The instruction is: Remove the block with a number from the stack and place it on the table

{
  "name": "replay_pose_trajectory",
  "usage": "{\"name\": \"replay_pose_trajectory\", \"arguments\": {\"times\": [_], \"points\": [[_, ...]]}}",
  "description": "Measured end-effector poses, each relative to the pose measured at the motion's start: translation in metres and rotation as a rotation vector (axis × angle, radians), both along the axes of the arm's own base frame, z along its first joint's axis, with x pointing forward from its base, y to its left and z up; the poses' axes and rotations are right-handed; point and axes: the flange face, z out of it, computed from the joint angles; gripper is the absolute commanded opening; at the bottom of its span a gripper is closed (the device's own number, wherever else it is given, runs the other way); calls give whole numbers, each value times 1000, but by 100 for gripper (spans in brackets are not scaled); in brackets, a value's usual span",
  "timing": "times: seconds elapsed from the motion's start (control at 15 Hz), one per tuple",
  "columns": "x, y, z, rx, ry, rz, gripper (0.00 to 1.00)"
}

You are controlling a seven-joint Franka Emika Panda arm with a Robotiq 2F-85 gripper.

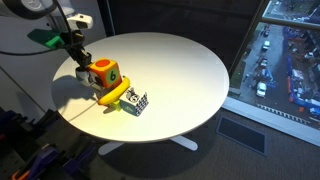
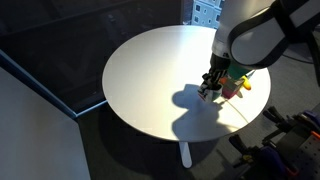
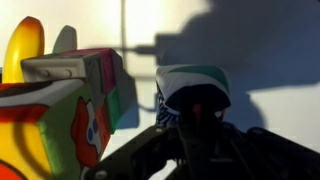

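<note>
In the wrist view the gripper [image 3: 195, 112] is a dark silhouette against the block with a number; the jaws pinch it. The block is off the stack [image 1: 105, 72]. The orange cube [image 3: 60, 115] sits close at its 9 o'clock, with a yellow toy [image 3: 25, 45] beyond at 10 o'clock. Hazard: spreading or retracting sideways could drive a finger into the orange cube. The work point lies well inside the rim of the table [image 1: 190, 60], so a tilted release would hardly tumble the block over it. The patterned cube [image 1: 135, 102], at 4 o'clock of the orange cube, lies apart.
</note>
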Motion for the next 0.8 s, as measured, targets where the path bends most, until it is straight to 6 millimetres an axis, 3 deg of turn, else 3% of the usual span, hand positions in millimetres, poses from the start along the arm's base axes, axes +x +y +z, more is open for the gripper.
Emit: {"name": "replay_pose_trajectory", "arguments": {"times": [0.47,0.53,0.6,0.67,0.8], "points": [[1,-4,-30,-8,21,-5,4],[1,-3,-33,-9,24,-2,8],[2,-2,-36,-11,27,0,42],[2,-1,-38,-12,30,3,43],[2,1,-41,-15,34,7,57]]}}
